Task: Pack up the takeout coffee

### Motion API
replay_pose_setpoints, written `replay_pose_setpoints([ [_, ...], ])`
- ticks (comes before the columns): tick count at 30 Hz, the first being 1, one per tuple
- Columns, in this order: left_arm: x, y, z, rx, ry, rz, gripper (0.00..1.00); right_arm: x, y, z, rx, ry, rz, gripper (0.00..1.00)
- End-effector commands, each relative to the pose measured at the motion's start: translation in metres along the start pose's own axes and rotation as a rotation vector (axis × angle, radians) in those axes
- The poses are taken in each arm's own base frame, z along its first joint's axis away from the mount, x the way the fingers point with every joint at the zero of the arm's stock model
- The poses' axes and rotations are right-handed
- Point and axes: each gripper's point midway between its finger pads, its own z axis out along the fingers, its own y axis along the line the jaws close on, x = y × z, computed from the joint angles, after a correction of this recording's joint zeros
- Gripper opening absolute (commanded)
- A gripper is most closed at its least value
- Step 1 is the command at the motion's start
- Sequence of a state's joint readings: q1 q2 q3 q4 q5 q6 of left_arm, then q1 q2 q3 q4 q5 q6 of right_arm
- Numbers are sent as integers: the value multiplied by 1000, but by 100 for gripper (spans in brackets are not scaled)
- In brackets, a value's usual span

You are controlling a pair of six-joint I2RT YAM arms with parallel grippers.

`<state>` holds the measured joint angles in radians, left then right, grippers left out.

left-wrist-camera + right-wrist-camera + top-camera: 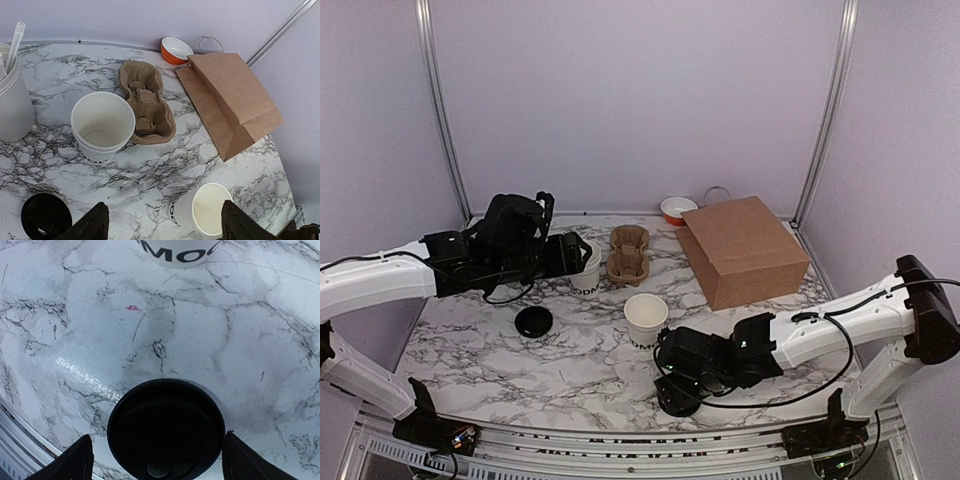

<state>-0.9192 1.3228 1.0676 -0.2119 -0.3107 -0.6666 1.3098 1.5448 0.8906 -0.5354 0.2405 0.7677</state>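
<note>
**Cups uncovered, lids flat on the marble, both grippers spread**

Far left in your left wrist view: a ribbed white canister (12, 107) stands upright with white sticks (16, 37) poking out the top. Nearer you, a black lid (45, 217) lies flat on the marble table (500, 375), touching nothing.

Your left gripper (164, 217) hangs above the table, jaws wide, nothing between them. Ahead of it stands the far cup (102, 122): white paper, upright, open, empty, with dark print low on its wall. The brown pulp tray (147, 102) sits just to the cup's right. You cannot tell whether the two touch.

Centre: the near cup (645, 318) is the same kind, upright and uncovered, with lettering near its base. It sits a little nearer you than the tray and apart from it.

Right of that cup, your right gripper (157, 440) is low over the table, jaws wide and straddling a second black lid (167, 415) that lies on the marble. On one side, marble shows between the fingertip (80, 457) and the lid's rim. On the other, the gap is too slim to judge.

Far right: an orange bowl (677, 209) sits at the back edge. A brown paper bag (745, 250) lies on the table just beside it. Neither cup is capped, in the tray or in the bag.
</note>
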Motion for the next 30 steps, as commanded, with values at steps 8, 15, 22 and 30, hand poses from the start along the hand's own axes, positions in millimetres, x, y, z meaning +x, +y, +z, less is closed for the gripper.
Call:
replay_pose_setpoints([
  [8,-14,1,14,57,44,-76,78,10,5,6,4,71,34,83],
  [15,-16,1,20,64,57,-70,78,15,6,12,13,100,24,82],
  [22,-15,2,22,64,64,-75,78,15,2,16,45,103,15,77],
  [30,-13,5,21,58,63,-80,78,14,-3,13,62,100,7,71],
])
